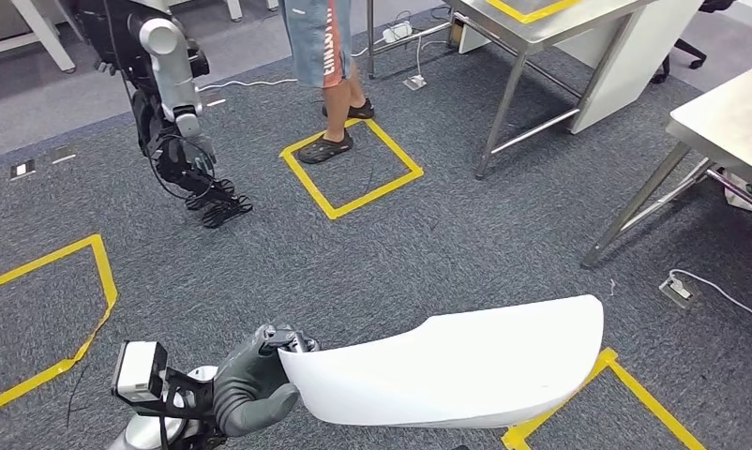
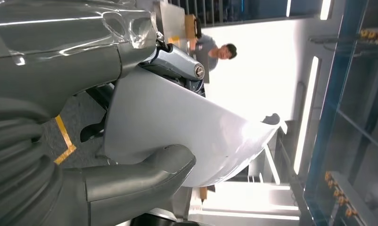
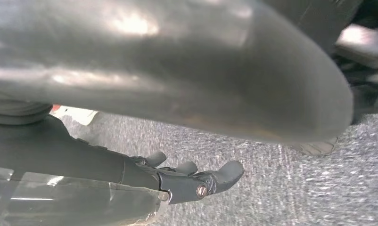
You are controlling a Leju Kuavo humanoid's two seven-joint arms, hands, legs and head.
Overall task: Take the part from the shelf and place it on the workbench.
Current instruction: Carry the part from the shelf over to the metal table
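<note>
Closest in, the left hand [image 1: 255, 380] grips one end of the white curved panel [image 1: 457, 361], thumb on one face and fingers on the other, so the part hangs out over the grey carpet [image 1: 260, 253], well short of the metal desk [image 1: 550, 23] beyond the yellow tape square [image 1: 351, 169] where a person [image 1: 321, 56] stands. It looks thin, light, smooth and likely slippery, probably flexing when held by one end, so a grip nearer its middle seems safer. Right hand [image 3: 192, 176] holds nothing, fingers loosely extended

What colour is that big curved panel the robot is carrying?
White, plain and glossy; the panel shows best in the head view.
</note>
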